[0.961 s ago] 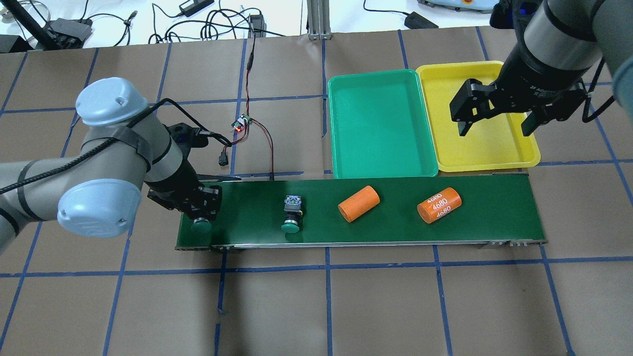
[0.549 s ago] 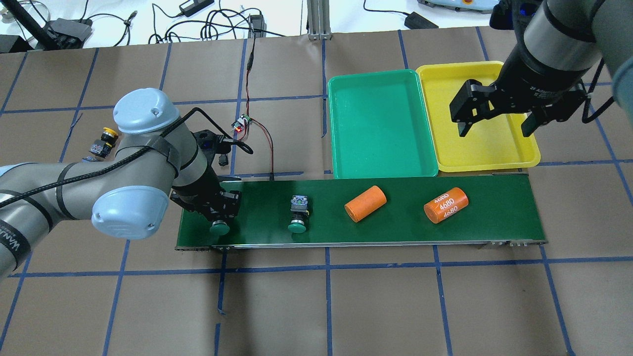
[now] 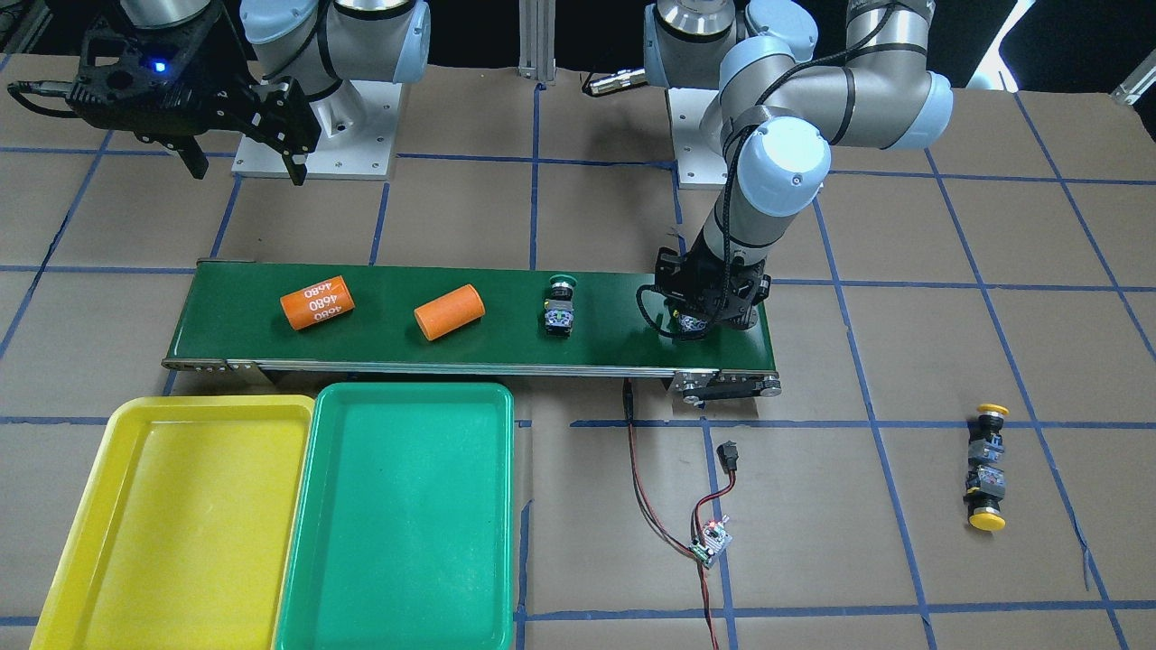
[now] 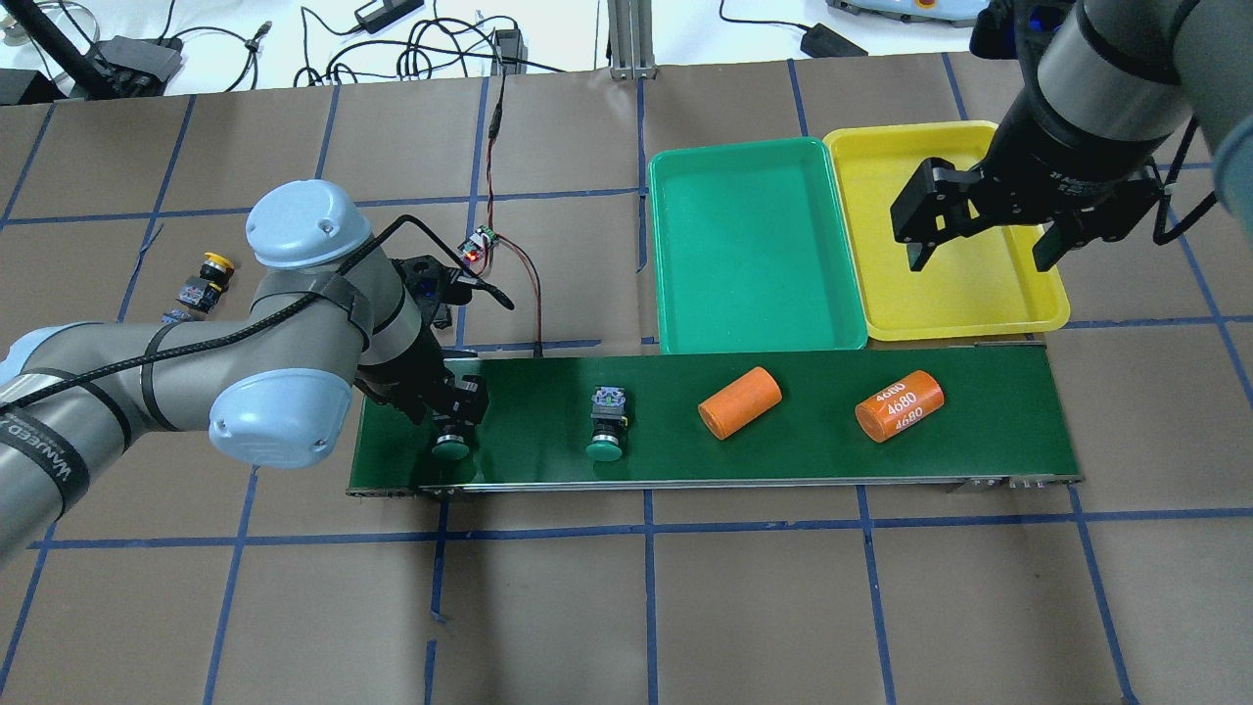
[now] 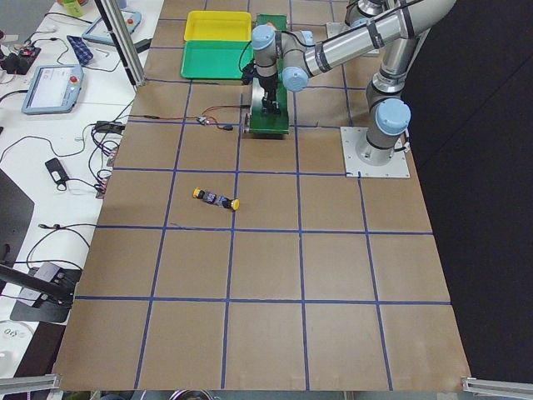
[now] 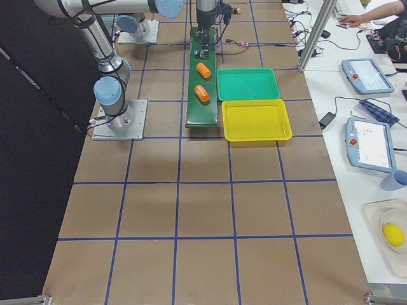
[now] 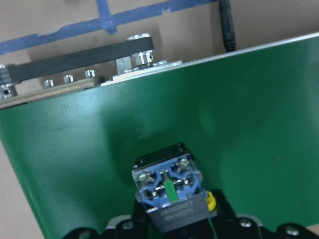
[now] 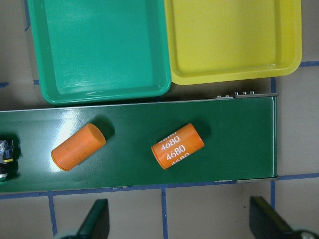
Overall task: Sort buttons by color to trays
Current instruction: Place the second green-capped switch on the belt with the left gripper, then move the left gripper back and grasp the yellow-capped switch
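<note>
Green-cap push-button (image 4: 451,449): I judge light, rigid, round cap slick; take boxy contact block (image 7: 169,194). Left claw (image 4: 452,423) clamps it; right claw (image 4: 979,253) wide.

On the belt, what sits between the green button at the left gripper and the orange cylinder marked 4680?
In the overhead view, a second green button, then a plain orange cylinder, both on the belt.
</note>
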You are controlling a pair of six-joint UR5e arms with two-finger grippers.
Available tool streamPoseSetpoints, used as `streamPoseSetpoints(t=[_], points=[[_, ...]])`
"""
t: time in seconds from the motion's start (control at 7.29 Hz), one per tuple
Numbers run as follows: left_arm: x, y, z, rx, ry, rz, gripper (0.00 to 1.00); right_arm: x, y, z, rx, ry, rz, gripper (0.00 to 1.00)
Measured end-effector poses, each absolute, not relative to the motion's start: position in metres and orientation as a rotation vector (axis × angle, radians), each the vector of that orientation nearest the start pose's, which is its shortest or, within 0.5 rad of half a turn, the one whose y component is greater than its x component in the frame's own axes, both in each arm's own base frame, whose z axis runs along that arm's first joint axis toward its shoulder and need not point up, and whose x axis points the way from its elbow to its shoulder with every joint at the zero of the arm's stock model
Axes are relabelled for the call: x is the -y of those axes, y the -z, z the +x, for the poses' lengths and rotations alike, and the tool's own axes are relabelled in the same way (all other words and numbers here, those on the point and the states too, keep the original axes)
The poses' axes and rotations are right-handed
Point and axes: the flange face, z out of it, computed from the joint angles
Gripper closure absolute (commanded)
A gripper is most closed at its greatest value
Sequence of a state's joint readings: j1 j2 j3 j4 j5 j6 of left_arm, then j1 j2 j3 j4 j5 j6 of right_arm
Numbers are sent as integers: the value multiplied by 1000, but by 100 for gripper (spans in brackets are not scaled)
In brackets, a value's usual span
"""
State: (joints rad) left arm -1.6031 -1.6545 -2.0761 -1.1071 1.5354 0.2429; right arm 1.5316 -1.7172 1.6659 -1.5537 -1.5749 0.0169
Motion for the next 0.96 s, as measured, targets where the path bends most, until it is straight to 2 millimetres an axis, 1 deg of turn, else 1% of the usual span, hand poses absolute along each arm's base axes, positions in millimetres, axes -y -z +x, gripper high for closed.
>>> streamPoseSetpoints(t=[0.14, 0.27, 0.41, 0.55, 0.69, 0.82, 0.96], points=[[447, -264, -145, -3145, -167, 426, 0, 438, -507, 116, -3144, 54, 89, 0], [455, -282, -129, -3139, -125, 373, 0, 438, -507, 116, -3144, 53, 89, 0], [469, -303, -105, -3145, -112, 293, 0, 438, -507, 116, -3145, 53, 89, 0], [489, -321, -62, -3160, -137, 177, 0, 438, -507, 115, -3145, 53, 89, 0], [510, -332, -7, -3173, -160, 97, 0, 438, -507, 115, -3145, 53, 89, 0], [530, -328, 47, -3185, -168, 95, 0, 438, -507, 115, -3145, 53, 89, 0], [551, -312, 99, -3184, -148, 124, 0, 438, -507, 115, -3145, 52, 89, 0]])
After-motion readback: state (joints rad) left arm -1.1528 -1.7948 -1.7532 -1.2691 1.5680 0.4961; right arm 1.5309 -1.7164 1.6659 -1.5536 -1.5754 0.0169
